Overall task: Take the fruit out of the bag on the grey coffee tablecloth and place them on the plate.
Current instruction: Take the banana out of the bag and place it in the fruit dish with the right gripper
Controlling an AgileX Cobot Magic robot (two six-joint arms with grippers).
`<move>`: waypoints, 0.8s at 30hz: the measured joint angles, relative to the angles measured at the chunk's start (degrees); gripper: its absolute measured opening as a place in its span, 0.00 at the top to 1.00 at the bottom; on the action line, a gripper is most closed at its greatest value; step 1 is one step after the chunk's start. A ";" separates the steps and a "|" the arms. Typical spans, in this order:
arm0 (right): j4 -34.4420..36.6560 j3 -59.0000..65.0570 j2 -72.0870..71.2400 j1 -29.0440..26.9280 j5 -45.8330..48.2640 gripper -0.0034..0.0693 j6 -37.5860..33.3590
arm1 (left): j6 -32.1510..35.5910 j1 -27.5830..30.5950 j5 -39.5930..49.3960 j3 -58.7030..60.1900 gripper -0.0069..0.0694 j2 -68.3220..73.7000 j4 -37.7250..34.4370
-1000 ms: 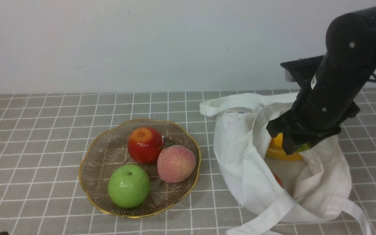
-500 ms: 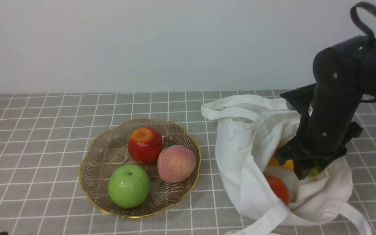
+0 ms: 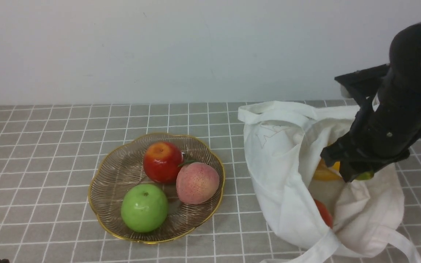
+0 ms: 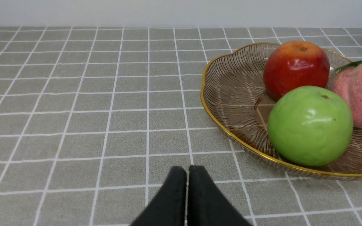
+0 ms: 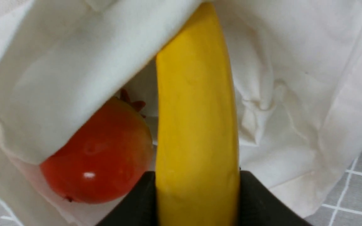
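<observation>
Pinching the banana (image 5: pixel 196 110), the right gripper (image 3: pixel 353 173) had pulled up and rightward, seemingly dragging the bag (image 3: pixel 287 175) along, so the banana stayed half inside it, well apart from the plate (image 3: pixel 90 190), while the left gripper (image 4: pixel 187 188) sat pressed together.

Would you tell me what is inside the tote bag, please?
A yellow banana, gripped by the right gripper, and a red-orange fruit beside it. The bag hides the banana's far end and anything deeper.

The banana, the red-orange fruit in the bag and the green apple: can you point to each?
banana (image 5: pixel 196 119), right wrist view, middle of its yellow body.
red-orange fruit (image 5: pixel 105 157), right wrist view, its glossy uncovered side.
green apple (image 3: pixel 144 208), front view, centre of its skin.
</observation>
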 joint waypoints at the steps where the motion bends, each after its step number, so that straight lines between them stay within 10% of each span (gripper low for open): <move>1: -0.16 0.79 -0.17 0.00 -0.14 0.56 0.00 | 0.00 0.00 0.00 0.00 0.92 0.00 0.00; 24: -3.11 9.70 -11.92 -0.31 0.42 0.56 -0.18 | 0.00 0.00 0.00 0.00 0.92 0.00 0.00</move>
